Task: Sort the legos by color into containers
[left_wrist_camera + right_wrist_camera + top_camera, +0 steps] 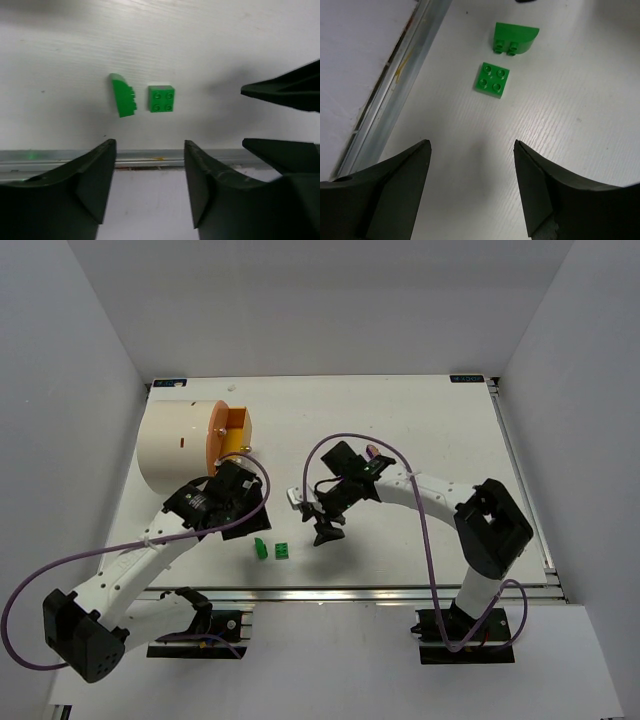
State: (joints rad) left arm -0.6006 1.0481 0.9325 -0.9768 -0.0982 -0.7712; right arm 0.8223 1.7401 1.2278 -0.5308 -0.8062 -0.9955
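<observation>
Two green legos lie on the white table near its front edge: a curved one (261,548) (122,95) (516,37) and a square four-stud one (283,551) (161,98) (492,79) beside it. The cream drum container (178,445) lies at the back left, and an orange drawer (237,430) sticks out of its orange face (214,445). My left gripper (247,508) (150,150) hovers between the drum and the bricks, open and empty. My right gripper (320,523) (472,145) hangs just right of the bricks, also open and empty.
An aluminium rail (350,592) (50,160) (400,85) runs along the table's front edge, close to the bricks. The right gripper's black fingers (285,92) show at the right of the left wrist view. White walls enclose the table on three sides.
</observation>
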